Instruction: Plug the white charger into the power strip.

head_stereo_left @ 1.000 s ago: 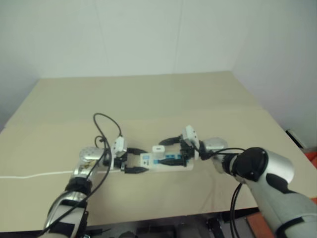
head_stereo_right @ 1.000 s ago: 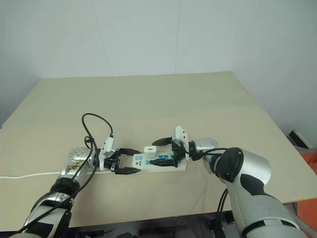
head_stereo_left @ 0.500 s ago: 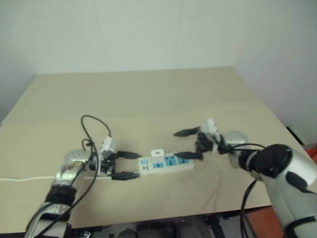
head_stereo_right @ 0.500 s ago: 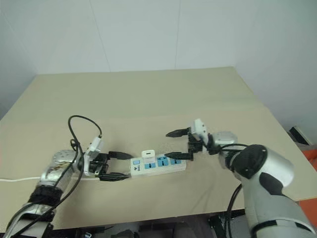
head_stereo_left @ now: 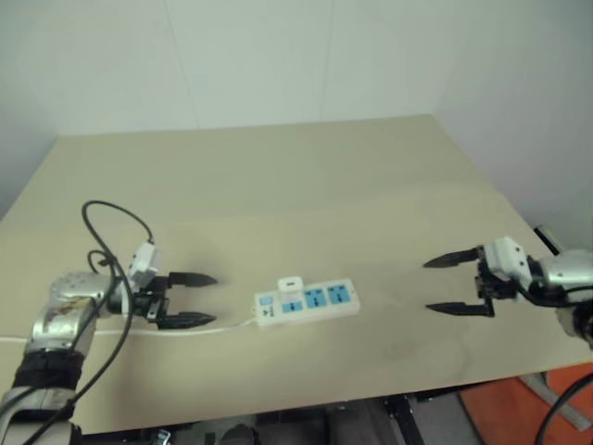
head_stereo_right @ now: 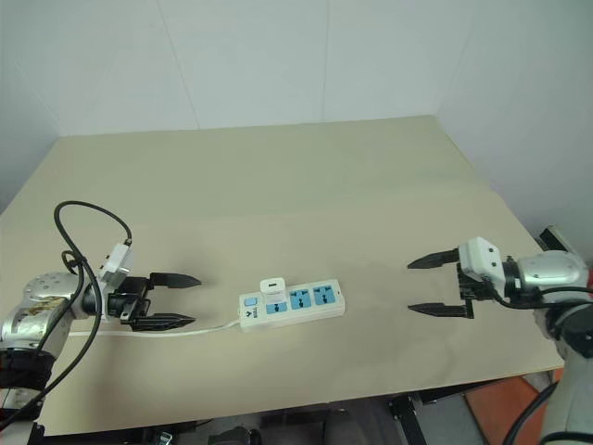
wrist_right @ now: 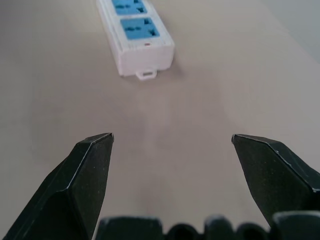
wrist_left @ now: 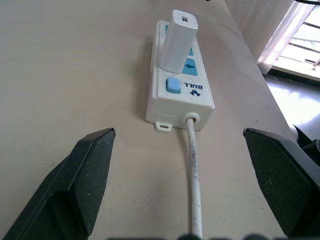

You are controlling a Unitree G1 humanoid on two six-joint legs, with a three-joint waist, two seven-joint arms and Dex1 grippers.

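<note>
White charger (wrist_left: 177, 41) stands upright in the socket at the cord end of the power strip (head_stereo_right: 293, 305), mid-bench; looks seated. Both tools wide, holding nothing: left tool (head_stereo_right: 170, 300) off the strip's left end by the cord (wrist_left: 194, 187), right tool (head_stereo_right: 433, 286) well apart on the right. Charger likely light, rigid, smooth plastic; best pinched across its flat sides. Strip is light too and would probably slide unless braced.

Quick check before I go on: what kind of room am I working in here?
Probably a lab or test room: a plain tan table against bare white walls, holding just the power strip with the charger standing in it.
</note>
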